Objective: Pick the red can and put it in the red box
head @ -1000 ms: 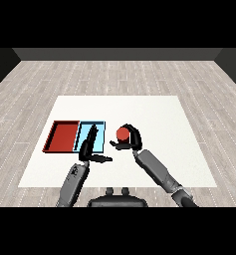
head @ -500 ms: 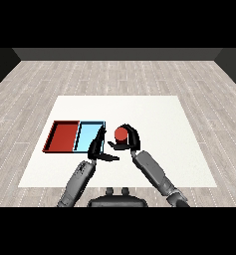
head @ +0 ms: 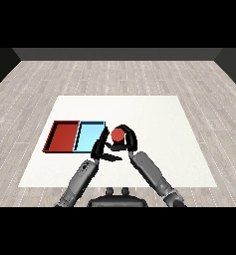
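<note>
The red can (head: 118, 134) is held in my right hand just right of the light blue tray (head: 89, 136), near the table's middle. My right hand (head: 128, 140) curls round it from the right and behind. My left hand (head: 100, 149) is close on the can's left, fingers straight and pointing up, thumb reaching toward the can's base. I cannot tell whether the left hand touches the can. The red tray (head: 63, 136) lies left of the blue one, with nothing in it.
The two trays sit side by side at the left of the white table (head: 154, 119). Both grey forearms come in from the bottom and meet near the can.
My left hand has moved right, from over the blue tray to beside the can. My right hand and the can have shifted slightly left, toward the trays.
</note>
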Robot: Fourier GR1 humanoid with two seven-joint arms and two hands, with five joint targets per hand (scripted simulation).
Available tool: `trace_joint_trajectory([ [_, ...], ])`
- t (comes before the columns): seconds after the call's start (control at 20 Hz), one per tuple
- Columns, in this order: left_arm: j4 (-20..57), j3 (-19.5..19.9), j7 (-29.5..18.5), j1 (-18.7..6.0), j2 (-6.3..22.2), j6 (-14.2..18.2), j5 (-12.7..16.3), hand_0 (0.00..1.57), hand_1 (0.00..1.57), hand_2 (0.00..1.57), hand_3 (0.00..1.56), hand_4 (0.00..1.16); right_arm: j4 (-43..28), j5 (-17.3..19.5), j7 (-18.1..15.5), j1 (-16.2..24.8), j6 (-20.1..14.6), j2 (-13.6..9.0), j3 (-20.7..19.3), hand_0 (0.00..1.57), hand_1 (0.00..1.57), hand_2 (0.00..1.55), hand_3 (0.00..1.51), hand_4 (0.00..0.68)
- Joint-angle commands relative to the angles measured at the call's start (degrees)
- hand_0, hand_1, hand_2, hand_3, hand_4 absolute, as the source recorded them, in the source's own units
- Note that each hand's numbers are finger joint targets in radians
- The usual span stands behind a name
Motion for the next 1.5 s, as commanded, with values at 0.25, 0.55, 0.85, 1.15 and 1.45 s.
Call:
trace_joint_trajectory([
  [0.25, 4.47, -2.17, -1.89, -0.19, -0.13, -1.47, 4.33, 0.0, 0.0, 0.0, 0.0, 0.0, 0.9, -1.47, 0.59, -2.12, 0.65, 0.3, 0.46, 1.45, 1.45, 1.44, 1.38, 0.626],
  [0.55, 8.29, -2.37, -1.97, -9.05, -0.13, 0.4, 8.38, 0.0, 0.0, 0.0, 0.0, 0.0, 0.15, -5.99, -0.77, -4.11, -4.88, 0.31, 6.36, 1.48, 1.48, 1.44, 1.37, 0.62],
  [0.85, 7.28, -5.92, -5.36, -5.42, -0.13, 2.7, 8.06, 0.0, 0.0, 0.0, 0.0, 0.0, 0.0, -4.58, 0.94, -3.28, -5.27, 0.31, 6.93, 1.49, 1.49, 1.45, 1.37, 0.617],
  [1.15, 3.26, -6.89, -2.88, -3.53, -0.13, 5.14, 4.42, 0.0, 0.0, 0.0, 0.0, 0.29, 2.02, -6.7, -3.59, -2.2, -4.12, 0.31, 9.11, 1.49, 1.49, 1.46, 1.37, 0.642],
  [1.45, 7.59, -4.89, -0.19, -7.49, -0.12, 16.56, 9.2, 1.57, 1.57, 1.56, 1.49, 0.99, 1.23, -7.24, 1.51, -6.81, -6.92, 0.3, 10.03, 1.48, 1.48, 1.45, 1.37, 0.632],
])
